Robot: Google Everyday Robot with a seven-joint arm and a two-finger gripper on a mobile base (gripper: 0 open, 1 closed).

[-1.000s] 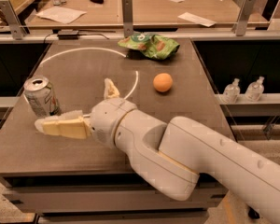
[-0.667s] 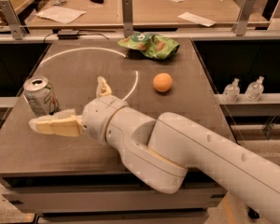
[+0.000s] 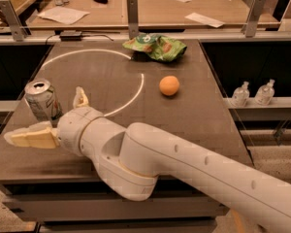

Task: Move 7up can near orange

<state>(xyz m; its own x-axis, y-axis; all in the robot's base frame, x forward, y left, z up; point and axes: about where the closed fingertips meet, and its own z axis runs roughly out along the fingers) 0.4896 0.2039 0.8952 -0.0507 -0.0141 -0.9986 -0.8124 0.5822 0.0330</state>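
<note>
The 7up can [image 3: 42, 100] stands upright near the left edge of the dark table [image 3: 199, 120], silver-white with green markings and an open pull-tab top. The orange [image 3: 169, 86] sits right of the table's middle, well apart from the can. My gripper [image 3: 43, 114] is open at the table's front left. One finger [image 3: 31, 138] lies in front of the can and the other finger [image 3: 80, 99] rises just right of it, so the can stands between them. I cannot tell whether either finger touches the can.
A green snack bag [image 3: 156, 46] lies at the back of the table. A white arc line [image 3: 131, 98] runs across the tabletop. Two small bottles [image 3: 253, 93] stand on a ledge to the right. A desk with papers [image 3: 63, 14] lies behind.
My gripper has moved left and slightly forward, so its open fingers now straddle the can. The can, the orange and the bag have not moved.
</note>
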